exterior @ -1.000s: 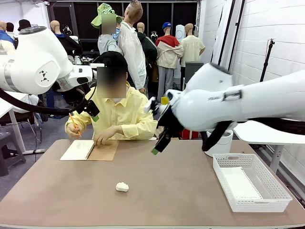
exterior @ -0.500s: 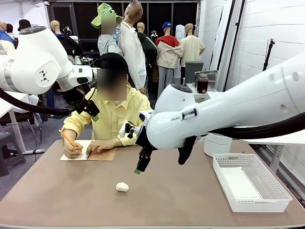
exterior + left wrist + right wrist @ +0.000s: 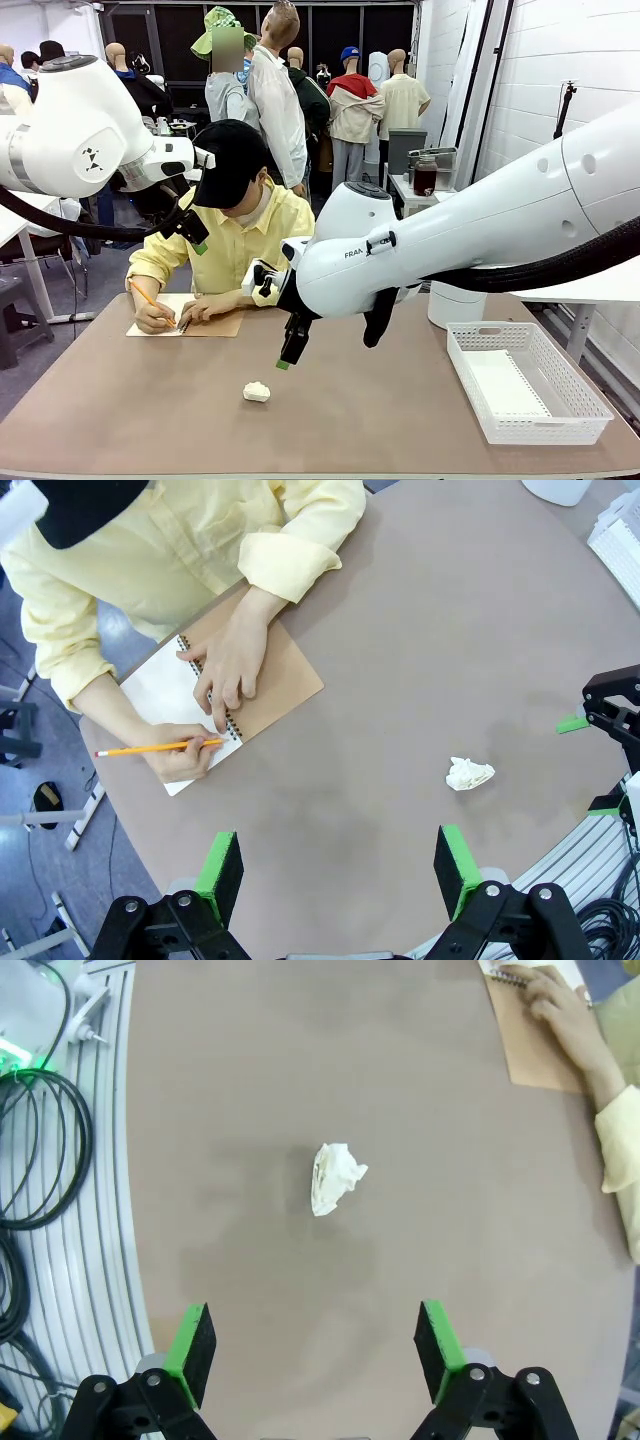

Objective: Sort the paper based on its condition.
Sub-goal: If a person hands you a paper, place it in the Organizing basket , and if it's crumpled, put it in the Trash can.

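A crumpled ball of white paper point(image 3: 257, 391) lies on the brown table, toward its near middle. My right gripper point(image 3: 286, 358) hangs open just above and to the right of it. In the right wrist view the ball point(image 3: 335, 1178) sits ahead of the open right gripper point(image 3: 318, 1348), with bare table between the green pads. My left gripper point(image 3: 196, 238) stays high at the left, by the person's shoulder. It is open point(image 3: 338, 872) with nothing in it, looking down on the ball point(image 3: 469, 773).
The person writes with a pencil in a tan spiral notebook point(image 3: 190, 315) at the far left, one hand point(image 3: 228, 665) flat on it. A white basket point(image 3: 590, 405) at the right holds a flat white sheet point(image 3: 503, 385). Cables lie past the table's near edge point(image 3: 40, 1160).
My right arm swung left across the table and down, bringing its gripper close over the crumpled paper. The person bent over the notebook and writes. The left arm stayed still.
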Robot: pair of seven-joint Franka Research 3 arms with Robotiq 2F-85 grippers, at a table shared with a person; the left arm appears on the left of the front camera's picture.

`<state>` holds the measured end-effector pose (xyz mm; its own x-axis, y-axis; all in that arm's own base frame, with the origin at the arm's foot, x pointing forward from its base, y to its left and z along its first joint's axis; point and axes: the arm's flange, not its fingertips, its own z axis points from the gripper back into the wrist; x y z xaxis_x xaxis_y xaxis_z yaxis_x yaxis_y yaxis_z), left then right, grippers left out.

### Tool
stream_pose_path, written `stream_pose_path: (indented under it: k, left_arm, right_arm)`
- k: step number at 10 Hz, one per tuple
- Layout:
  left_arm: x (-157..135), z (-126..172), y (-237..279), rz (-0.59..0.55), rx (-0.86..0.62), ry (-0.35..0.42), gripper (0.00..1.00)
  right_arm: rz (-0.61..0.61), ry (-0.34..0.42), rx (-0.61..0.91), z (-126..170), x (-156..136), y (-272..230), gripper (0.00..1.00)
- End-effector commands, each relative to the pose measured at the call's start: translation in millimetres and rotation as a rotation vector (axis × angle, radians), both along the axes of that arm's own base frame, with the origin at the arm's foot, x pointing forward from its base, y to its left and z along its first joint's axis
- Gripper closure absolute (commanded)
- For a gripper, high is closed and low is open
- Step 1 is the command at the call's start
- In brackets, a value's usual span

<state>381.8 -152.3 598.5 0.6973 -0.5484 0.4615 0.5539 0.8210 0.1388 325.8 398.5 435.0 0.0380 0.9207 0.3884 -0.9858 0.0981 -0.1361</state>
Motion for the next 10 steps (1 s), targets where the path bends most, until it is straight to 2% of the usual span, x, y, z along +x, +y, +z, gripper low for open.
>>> stream_pose_path:
  k: [1, 3, 6, 10]
  left_arm:
    - [0.7, 1.5, 1.9, 0.000, 0.000, -0.003, 0.00]
    - [0.7, 1.5, 1.9, 0.000, 0.000, -0.003, 0.00]
    - [0.7, 1.5, 1.9, 0.000, 0.000, -0.003, 0.00]
    - [0.7, 1.5, 1.9, 0.000, 0.000, -0.003, 0.00]
  right_arm:
    - [-0.004, 0.005, 0.005, 0.2, -2.5, -3.2, 0.00]
    - [-0.001, -0.001, 0.000, 0.1, 0.1, -0.1, 0.00]
    - [0.021, 0.059, -0.020, -37.1, 18.2, 30.8, 0.00]
    - [0.040, 0.095, -0.077, -66.6, 31.8, 55.2, 0.00]
